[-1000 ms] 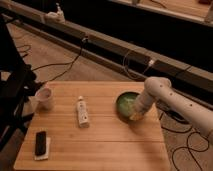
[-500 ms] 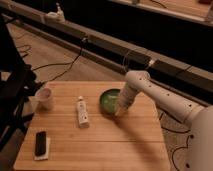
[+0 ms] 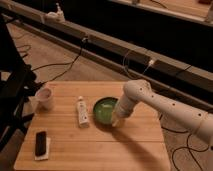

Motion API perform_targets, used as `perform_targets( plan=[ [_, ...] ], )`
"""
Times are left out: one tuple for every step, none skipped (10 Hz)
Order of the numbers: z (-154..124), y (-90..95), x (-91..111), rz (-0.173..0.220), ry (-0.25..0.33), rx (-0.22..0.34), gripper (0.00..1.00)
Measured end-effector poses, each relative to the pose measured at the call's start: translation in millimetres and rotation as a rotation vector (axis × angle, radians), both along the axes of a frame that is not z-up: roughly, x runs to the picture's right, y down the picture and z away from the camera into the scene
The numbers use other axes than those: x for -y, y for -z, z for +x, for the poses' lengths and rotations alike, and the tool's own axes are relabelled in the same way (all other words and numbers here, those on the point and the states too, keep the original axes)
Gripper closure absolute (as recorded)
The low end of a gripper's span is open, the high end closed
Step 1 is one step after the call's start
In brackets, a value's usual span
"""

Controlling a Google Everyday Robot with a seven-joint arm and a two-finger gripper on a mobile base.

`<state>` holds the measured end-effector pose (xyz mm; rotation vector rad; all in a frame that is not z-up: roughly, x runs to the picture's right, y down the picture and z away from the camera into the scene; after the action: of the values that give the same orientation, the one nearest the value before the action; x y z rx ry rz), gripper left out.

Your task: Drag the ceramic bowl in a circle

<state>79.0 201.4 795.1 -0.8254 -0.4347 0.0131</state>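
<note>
Tabletop (image 3: 125, 150) of pale wood planks carries four things. The round, shiny green ceramic bowl (image 3: 104, 110) sits close to the middle, a little toward 1 o'clock. It stands flat on its base, so it can slide on the wood without being lifted.

The pincer (image 3: 116, 120) is at the bowl's edge, at about 4 o'clock on the bowl. Its two sides are pressed together. It looks like it is touching the edge, but it is too hard to see if the edge is pinched between them. Being low at the edge makes sense, because from there it can pull or push the bowl around. The long white arm (image 3: 165, 107) reaches in from 3 o'clock.

A white tube (image 3: 81, 111) lies just beside the bowl, at its 9 o'clock, so a wide circle could bump it. A small white cup (image 3: 45, 98) stands far off at 10 o'clock. A flat black thing (image 3: 40, 141) rests on a white pad at 8 o'clock.

No words or labels can be read on anything.
</note>
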Motion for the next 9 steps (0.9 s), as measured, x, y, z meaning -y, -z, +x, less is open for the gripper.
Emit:
perform_targets(
  plan=[
    [19, 1.6, -7, -0.007, -0.024, -0.039, 1.00],
    [43, -0.4, -12, -0.016, -0.055, -0.093, 1.00],
    [62, -4.3, -12, -0.020, -0.084, -0.139, 1.00],
    [82, -12.0, -6, -0.021, -0.121, -0.191, 1.00],
    [99, -21.5, 5, -0.027, -0.152, -0.239, 1.00],
    [105, -28.2, 13, -0.027, -0.164, -0.259, 1.00],
    [108, -35.1, 23, -0.025, -0.171, -0.273, 1.00],
    [103, -42.4, 35, -0.018, -0.169, -0.276, 1.00],
    [87, -47.6, 47, -0.006, -0.152, -0.257, 1.00]
  ],
)
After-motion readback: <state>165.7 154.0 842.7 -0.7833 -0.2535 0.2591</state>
